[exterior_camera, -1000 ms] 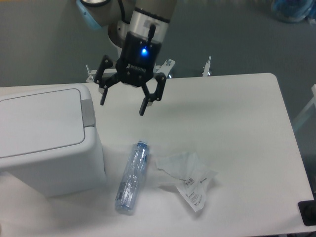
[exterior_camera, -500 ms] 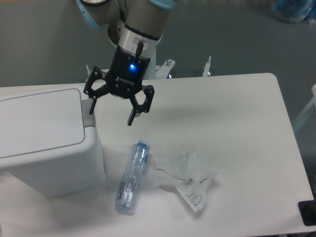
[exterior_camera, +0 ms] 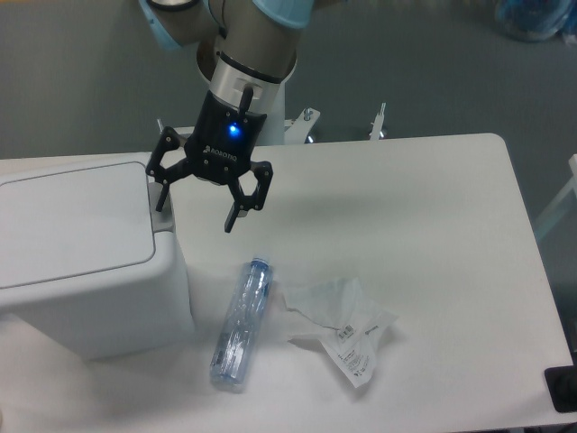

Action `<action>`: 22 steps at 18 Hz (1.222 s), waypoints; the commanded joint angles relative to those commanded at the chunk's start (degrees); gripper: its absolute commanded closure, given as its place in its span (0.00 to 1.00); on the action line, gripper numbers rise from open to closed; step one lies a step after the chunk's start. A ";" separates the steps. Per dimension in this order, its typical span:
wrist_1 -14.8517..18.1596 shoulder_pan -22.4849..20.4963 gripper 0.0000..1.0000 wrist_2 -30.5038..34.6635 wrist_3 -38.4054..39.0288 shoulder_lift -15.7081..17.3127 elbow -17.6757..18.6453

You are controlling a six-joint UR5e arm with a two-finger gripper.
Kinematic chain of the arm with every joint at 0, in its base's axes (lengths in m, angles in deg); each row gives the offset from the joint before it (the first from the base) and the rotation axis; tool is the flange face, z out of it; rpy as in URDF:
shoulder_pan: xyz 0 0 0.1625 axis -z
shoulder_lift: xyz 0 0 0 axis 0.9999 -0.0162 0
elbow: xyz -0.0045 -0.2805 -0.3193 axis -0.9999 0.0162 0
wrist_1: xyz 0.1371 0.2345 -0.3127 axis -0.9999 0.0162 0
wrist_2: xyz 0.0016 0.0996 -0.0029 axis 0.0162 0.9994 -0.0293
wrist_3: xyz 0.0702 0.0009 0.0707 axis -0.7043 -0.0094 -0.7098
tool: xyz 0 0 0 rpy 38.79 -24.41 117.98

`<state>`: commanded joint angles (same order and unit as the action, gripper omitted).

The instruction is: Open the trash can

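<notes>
The gripper point(exterior_camera: 196, 204) has moved to the left across the last second, from above the bare desk toward the trash can point(exterior_camera: 86, 257), and it is now lower too. Its 2 fingers are spread wide apart and grasp nothing. The left finger point(exterior_camera: 162, 191) now hangs right at the near-right edge of the trash can, over the grey push tab point(exterior_camera: 160, 209), while the other finger points down at the desk just beside the can. I cannot tell if the left finger already touches the tab or is only above it.

The trash can stands at the left side of the desk point(exterior_camera: 433, 207), and its flat lid point(exterior_camera: 72, 221) is closed and lying level. So I judge the task is not done yet, but the approach is nearly finished: the arm seems to be lining up 1 finger with the tab, and a press down there would probably release the lid.

Counting what is here: 1 trash can, 1 arm with 1 gripper, 1 clear plastic bottle point(exterior_camera: 241, 323) lying on its side to the right of the trash can, and 1 crumpled wrapper point(exterior_camera: 347, 328) further right of the bottle. The bottle and the wrapper are apart from the gripper
</notes>
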<state>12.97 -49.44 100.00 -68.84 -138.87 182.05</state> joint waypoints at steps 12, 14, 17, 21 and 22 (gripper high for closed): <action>0.00 0.18 0.00 0.18 0.00 -0.53 0.18; 0.00 0.18 0.00 0.18 0.00 -0.62 0.26; 0.00 0.35 0.00 0.18 0.00 -0.62 0.53; 0.00 0.35 0.00 0.18 0.00 -0.62 0.53; 0.00 0.35 0.00 0.26 0.00 -0.62 0.44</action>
<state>12.97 -49.09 100.26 -68.84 -139.48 182.49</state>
